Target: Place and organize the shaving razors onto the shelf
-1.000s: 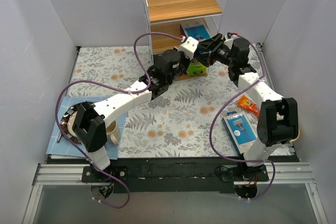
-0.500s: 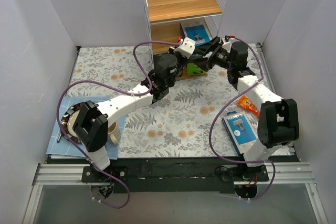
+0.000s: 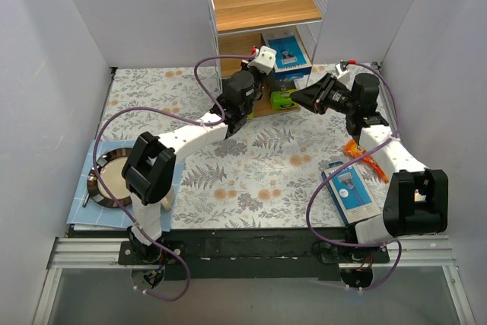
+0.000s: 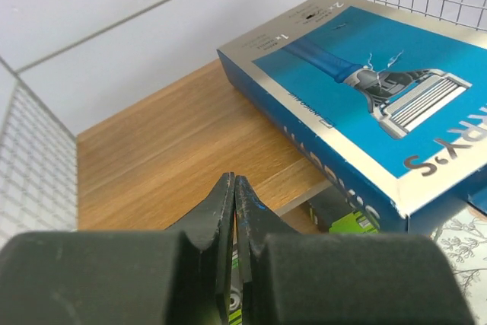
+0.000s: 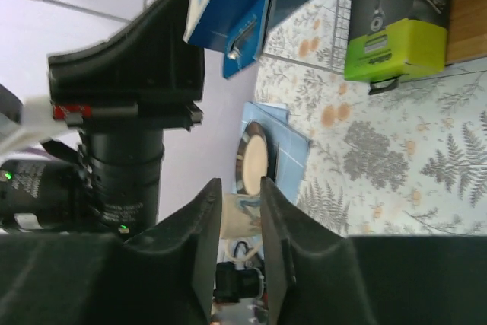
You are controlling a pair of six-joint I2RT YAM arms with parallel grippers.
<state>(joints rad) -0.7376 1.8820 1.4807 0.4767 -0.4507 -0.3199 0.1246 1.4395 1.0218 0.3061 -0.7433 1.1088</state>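
One blue razor pack [image 3: 287, 50] lies flat on the middle board of the white wire shelf [image 3: 262, 5], its near end overhanging the board's edge; it also shows in the left wrist view [image 4: 365, 97]. The second razor pack [image 3: 350, 190] lies on the floral cloth at the right. My left gripper [image 3: 262, 49] is shut and empty, its fingertips [image 4: 228, 192] just above the middle board [image 4: 167, 150], left of the pack. My right gripper [image 3: 303, 98] is open and empty, a little right of the shelf's foot, fingers [image 5: 205, 211] apart.
A green and black box [image 3: 283, 99] stands at the shelf's bottom tier, also in the right wrist view [image 5: 396, 20]. An orange snack packet [image 3: 358, 152] lies by the right arm. A plate [image 3: 110, 176] on a blue mat sits at the near left, a mug [image 5: 242, 215] beside it.
My right gripper has drawn back from the shelf to the right and now stands apart from the razor pack. My left gripper has moved level at the middle tier.
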